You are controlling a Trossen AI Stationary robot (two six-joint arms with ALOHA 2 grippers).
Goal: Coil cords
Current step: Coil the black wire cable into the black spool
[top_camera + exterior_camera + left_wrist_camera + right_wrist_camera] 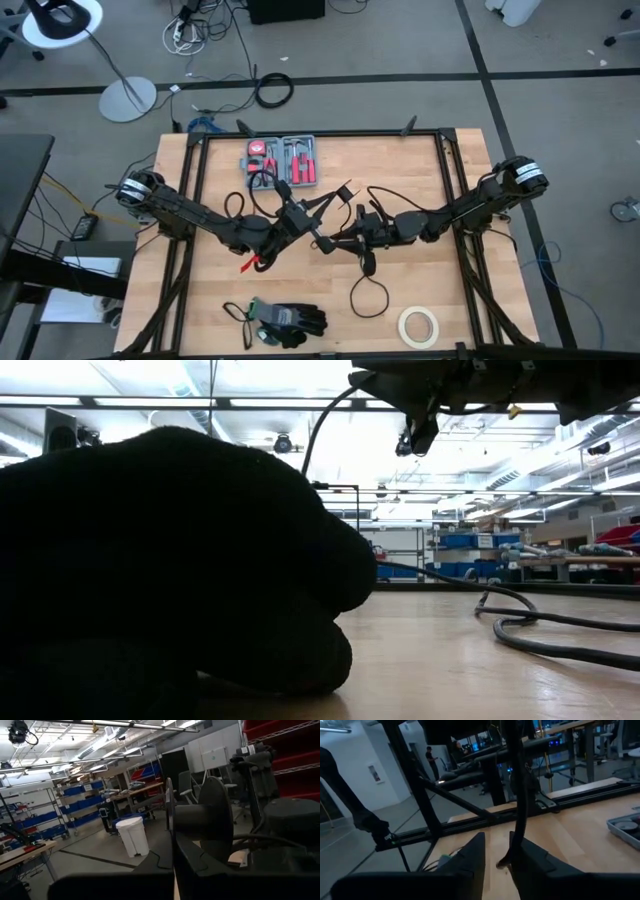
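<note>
Wooden table (420, 180): cord (368, 296) looped; tool tray (283, 160), tape roll (419, 325), gloves (290, 320); left gripper (300, 222) shut; right gripper (340, 240) parted around cord; concrete floor (400, 40).

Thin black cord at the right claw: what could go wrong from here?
The thin black flexible cord hangs past the right claw, its tip in the gap between open fingers, so it may slip out. The left claw sits very close to it in the high view; they could bump. The cord's loose loop lies near the white round tape roll and might snag it.
</note>
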